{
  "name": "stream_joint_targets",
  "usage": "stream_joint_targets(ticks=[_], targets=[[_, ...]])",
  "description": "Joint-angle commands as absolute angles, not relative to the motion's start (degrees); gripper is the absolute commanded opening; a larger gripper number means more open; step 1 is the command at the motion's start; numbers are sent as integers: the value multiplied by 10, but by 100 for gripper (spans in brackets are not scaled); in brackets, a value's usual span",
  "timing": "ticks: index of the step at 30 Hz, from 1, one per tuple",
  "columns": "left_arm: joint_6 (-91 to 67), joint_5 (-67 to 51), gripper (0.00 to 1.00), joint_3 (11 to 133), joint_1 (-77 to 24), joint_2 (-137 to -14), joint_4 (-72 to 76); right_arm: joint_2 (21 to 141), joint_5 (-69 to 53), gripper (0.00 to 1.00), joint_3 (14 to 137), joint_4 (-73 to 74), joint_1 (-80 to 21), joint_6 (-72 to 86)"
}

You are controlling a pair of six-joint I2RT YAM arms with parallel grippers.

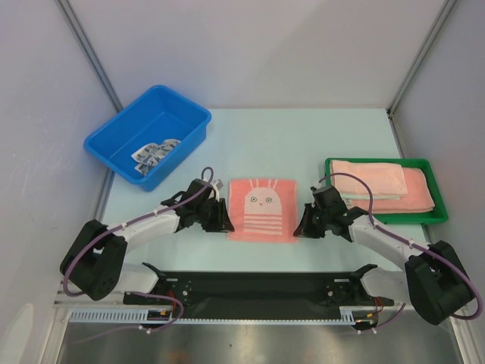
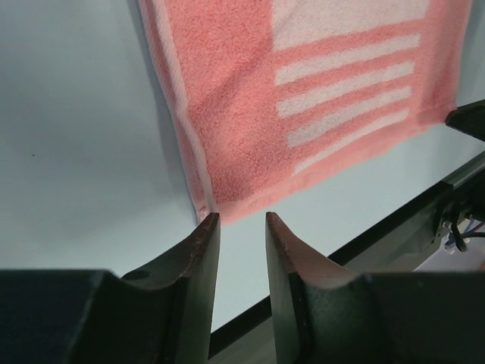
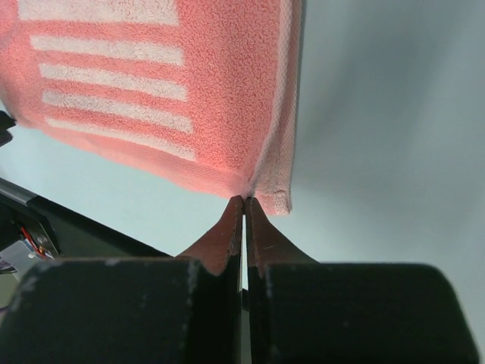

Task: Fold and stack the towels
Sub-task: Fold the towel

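Left pincer (image 2: 242, 220) partly open, empty, just off one near corner of the bunny towel (image 2: 227, 114); right pincer (image 3: 244, 201) closed, tips touching the other near corner.

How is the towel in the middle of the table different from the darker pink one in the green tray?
The bunny towel lies spread open on the table; the tray towel looks folded thicker inside the green tray. The bunny towel shows a white face and stripes; the tray towel is plain. Nothing lies on the bunny towel; a paler towel rests on the tray towel. Both are salmon pink.
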State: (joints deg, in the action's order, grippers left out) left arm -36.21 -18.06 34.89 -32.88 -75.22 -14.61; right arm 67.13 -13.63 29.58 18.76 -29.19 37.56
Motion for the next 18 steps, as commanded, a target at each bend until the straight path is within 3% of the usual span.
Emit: stream_joint_targets(ticks=[1, 10, 18], targets=[[-370, -166, 35, 342, -332, -782, -107, 672, -144, 0, 298, 170, -299, 383], [-358, -133, 40, 338, -332, -780, -129, 669, -136, 0, 298, 175, -301, 381], [-371, -158, 36, 326, -332, -789, -91, 669, -134, 0, 297, 175, -301, 381]])
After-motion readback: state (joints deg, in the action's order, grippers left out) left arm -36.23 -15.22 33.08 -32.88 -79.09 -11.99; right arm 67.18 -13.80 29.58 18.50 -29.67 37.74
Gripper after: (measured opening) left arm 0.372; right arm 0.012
